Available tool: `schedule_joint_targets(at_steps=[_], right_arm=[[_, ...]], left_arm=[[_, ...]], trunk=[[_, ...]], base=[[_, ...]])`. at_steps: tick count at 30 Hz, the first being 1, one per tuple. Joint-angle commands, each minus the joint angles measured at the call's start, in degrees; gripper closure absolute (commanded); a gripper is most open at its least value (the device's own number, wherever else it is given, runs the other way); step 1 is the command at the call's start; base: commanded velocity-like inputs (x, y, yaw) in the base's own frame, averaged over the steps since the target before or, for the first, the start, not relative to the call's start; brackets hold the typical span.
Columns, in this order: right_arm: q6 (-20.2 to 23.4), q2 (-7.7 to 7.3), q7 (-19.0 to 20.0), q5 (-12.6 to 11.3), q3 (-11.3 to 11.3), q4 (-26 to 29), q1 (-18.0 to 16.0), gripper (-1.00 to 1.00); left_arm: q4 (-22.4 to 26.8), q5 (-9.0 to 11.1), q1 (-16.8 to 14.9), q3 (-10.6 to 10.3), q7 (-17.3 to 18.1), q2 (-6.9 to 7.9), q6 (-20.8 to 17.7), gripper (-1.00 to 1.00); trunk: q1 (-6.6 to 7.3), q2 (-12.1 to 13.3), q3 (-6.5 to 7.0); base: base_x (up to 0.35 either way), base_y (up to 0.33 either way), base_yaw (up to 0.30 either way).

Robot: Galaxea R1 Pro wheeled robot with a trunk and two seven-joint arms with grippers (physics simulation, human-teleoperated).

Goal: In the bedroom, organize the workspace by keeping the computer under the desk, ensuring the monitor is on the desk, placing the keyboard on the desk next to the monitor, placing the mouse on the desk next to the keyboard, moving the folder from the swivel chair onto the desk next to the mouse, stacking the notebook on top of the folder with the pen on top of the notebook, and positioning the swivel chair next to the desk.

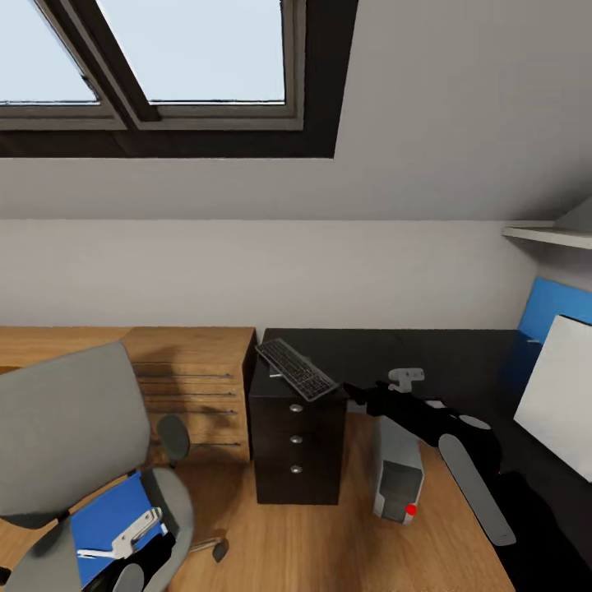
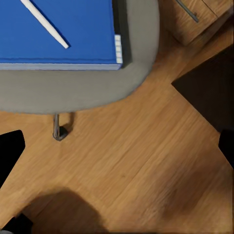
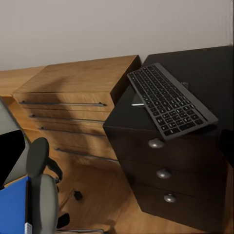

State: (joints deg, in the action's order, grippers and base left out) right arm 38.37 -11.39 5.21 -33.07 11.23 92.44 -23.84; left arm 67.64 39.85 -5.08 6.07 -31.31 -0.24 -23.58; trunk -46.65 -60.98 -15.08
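A bedroom workspace under a sloped ceiling and skylight: the keyboard [image 1: 296,369] lies askew on the black desk [image 1: 427,349], its near end jutting past the edge above the desk's black drawer unit [image 1: 297,440]. The right wrist view shows the same keyboard [image 3: 169,100] overhanging the drawer front, with a small pale object just beside it on the desktop — too small to identify.

The computer [image 1: 398,469], a grey tower with a red light, stands on the wooden floor [image 1: 329,543] under the desk, beside the drawer unit. At the right edge, a white-backed monitor [image 1: 561,395] stands on the desk in front of a blue panel.

The grey swivel chair [image 1: 66,427] sits at lower left, apart from the desk, with a blue folder [image 1: 111,518] on its seat. In the left wrist view the folder [image 2: 63,31] carries a white pen [image 2: 46,24] lying across its cover, the chair seat [image 2: 87,87] beneath.

The right arm [image 1: 436,427] reaches out over the computer toward the keyboard; its gripper's state cannot be told. The left gripper [image 1: 127,538] hangs over the folder — its dark fingertips [image 2: 10,151] sit wide apart at the frame's edges, released and grasping nothing.

A wooden dresser [image 1: 193,386] stands against the wall between chair and desk.
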Motion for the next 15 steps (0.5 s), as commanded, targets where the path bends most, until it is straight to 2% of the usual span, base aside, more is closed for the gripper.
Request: schedule_joint_targets(at_steps=[1, 15], right_arm=[[0.21, -0.02, 0.15, 0.11, 0.03, 0.02, -0.07, -1.00], [0.21, 0.14, 0.11, 0.14, 0.07, 0.02, -0.07, -1.00]], left_arm=[[0.12, 0.50, -0.02, 0.09, -0.33, -0.03, -0.18, -1.00], [0.12, 0.50, -0.02, 0.09, -0.33, -0.03, -0.17, -1.00]], trunk=[[0.22, 0.36, 0.11], [3.29, 5.98, 2.62]], base=[[0.000, 0.000, -0.298], [0.000, 0.000, -0.299]])
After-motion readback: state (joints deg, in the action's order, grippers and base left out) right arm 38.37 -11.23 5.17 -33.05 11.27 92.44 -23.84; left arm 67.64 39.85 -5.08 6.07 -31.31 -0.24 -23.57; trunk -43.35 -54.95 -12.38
